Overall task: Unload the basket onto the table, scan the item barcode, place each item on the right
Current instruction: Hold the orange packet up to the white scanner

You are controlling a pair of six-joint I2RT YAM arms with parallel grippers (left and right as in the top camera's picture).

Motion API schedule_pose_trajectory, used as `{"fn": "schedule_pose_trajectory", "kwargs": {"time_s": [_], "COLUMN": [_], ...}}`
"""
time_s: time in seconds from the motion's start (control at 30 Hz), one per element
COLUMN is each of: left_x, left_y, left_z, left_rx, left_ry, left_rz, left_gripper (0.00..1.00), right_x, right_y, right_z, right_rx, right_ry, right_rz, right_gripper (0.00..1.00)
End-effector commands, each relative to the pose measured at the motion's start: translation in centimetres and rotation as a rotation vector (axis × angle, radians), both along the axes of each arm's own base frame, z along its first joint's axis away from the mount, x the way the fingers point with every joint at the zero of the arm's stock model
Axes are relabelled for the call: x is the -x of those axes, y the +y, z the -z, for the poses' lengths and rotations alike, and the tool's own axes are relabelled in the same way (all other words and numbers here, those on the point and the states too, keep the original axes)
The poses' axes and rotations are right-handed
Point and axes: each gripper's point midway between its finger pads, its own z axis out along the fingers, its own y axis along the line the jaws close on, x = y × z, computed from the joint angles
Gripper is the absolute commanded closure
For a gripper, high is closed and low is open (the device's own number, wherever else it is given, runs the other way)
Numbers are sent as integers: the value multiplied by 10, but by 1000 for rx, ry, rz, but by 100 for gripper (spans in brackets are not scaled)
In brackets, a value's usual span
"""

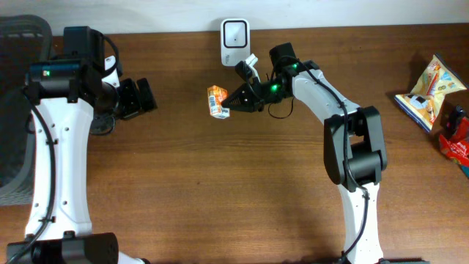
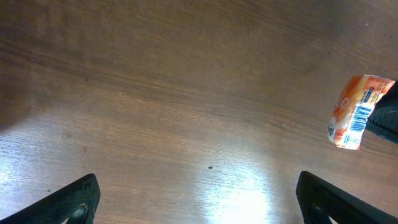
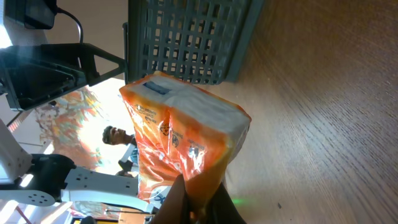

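Observation:
The item is a small orange packet (image 1: 216, 101) with a white barcode panel, held off the table just below and left of the white barcode scanner (image 1: 234, 34) at the back edge. My right gripper (image 1: 233, 100) is shut on the packet's edge. In the right wrist view the orange packet (image 3: 180, 140) fills the middle, pinched at its lower end between the dark fingers (image 3: 177, 202). From the left wrist view, the packet (image 2: 352, 112) shows at the far right. My left gripper (image 1: 139, 97) stands open at the left, well clear of the packet, its fingertips (image 2: 78, 199) wide apart.
Snack packets (image 1: 429, 92) lie at the table's right edge, with a red item (image 1: 458, 143) beside them. A grey slatted basket (image 3: 193, 37) shows in the right wrist view, and its edge (image 1: 15, 110) is at the far left overhead.

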Motion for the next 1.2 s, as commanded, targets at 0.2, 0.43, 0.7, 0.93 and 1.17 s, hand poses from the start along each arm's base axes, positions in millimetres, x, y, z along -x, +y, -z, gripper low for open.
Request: {"fn": "schedule_pose_trajectory", "kwargs": {"time_s": [0.2,0.43,0.7,0.93,1.17], "left_x": [-1,-1,-1,-1,-1], "left_y": [-1,-1,-1,-1,-1], "left_z": [0,0,0,0,0], "left_rx": [9,9,9,9,9], "left_ry": [-1,-1,-1,-1,-1], "left_rz": [-9,-9,-9,-9,-9], "left_gripper": [1,1,1,1,1], "right_x": [-24,-157,-226,-239,-240], "right_y": [-12,-99,-63,-58,-133], "right_z": [61,26,-31,-4,-64], "right_rx": [404,1065,1393,1545,1668], "right_ry": [93,-254,-1243,-1552,-1238], "right_rz": [169,876,876,538,1221], "right_gripper": [96,96,96,96,96]}}
